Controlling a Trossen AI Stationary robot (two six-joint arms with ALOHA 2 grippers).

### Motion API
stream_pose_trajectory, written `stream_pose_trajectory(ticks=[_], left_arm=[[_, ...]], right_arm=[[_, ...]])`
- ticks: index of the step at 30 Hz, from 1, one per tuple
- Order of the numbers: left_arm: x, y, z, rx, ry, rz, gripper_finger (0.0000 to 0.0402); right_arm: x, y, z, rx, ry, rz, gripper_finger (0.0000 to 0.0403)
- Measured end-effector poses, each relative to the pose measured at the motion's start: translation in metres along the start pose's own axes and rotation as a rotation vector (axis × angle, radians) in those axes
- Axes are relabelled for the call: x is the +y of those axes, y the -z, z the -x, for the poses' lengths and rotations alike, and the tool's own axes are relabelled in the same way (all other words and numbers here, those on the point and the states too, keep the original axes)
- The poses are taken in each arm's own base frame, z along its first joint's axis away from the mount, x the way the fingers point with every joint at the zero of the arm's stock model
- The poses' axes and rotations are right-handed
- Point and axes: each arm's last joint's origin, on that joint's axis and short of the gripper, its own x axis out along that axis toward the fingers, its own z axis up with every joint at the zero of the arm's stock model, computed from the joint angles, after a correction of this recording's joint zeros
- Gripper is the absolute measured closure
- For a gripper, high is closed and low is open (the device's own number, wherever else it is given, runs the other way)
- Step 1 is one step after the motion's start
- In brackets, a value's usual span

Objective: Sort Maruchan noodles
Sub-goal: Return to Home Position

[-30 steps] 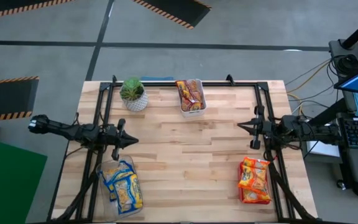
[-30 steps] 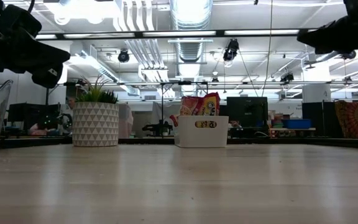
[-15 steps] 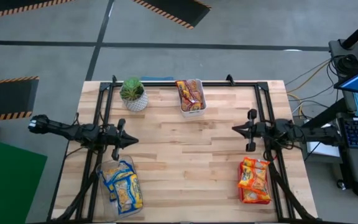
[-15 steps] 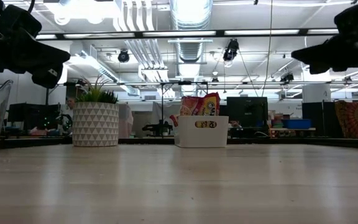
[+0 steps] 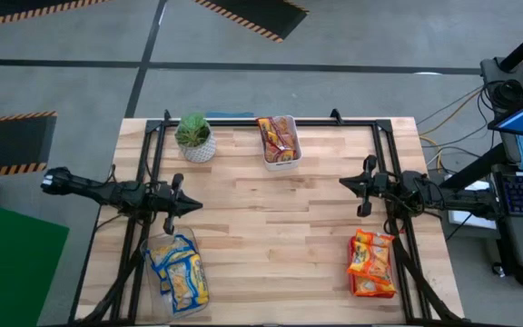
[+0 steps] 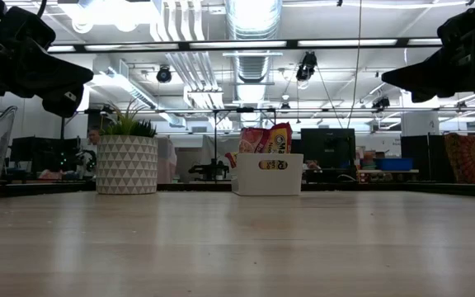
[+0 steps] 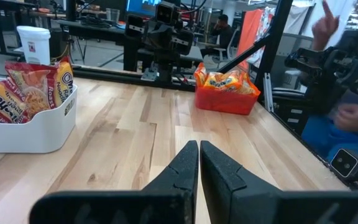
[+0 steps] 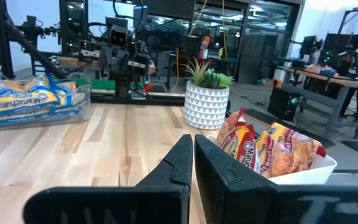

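Note:
The noodle packets lie in three lots. Red ones (image 5: 278, 136) stand in a white bin at the far edge. Blue-and-yellow ones (image 5: 179, 273) fill a clear container at the near left. Orange ones (image 5: 371, 263) sit in an orange bin at the near right. My left gripper (image 5: 198, 205) hovers shut over the table's left side, just beyond the clear container. My right gripper (image 5: 341, 184) hovers shut over the right side, beyond the orange bin. In each wrist view the two fingers meet, left (image 7: 199, 149) and right (image 8: 193, 144).
A small potted green plant (image 5: 193, 136) stands at the far left, beside the white bin (image 6: 266, 173). Black frame rails (image 5: 384, 154) run along the table's left, right and far sides. Bare wood (image 5: 271, 227) spans the middle between the arms. People sit in the room beyond (image 7: 347, 118).
My right arm has moved a short way toward the table's left, out over the bare wood, and has come a little lower; its fingers stay shut. My left arm and all the packets are unchanged.

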Motion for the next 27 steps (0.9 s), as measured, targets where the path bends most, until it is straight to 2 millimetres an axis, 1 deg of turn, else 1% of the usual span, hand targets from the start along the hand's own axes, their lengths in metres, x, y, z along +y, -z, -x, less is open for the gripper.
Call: stream_pose_trajectory(ticks=[27], left_arm=[[0.0000, 0.0001, -0.0001, 0.002, -0.001, 0.000, 0.0402]], right_arm=[[0.0003, 0.0013, -0.0008, 0.013, -0.002, 0.001, 0.0394]])
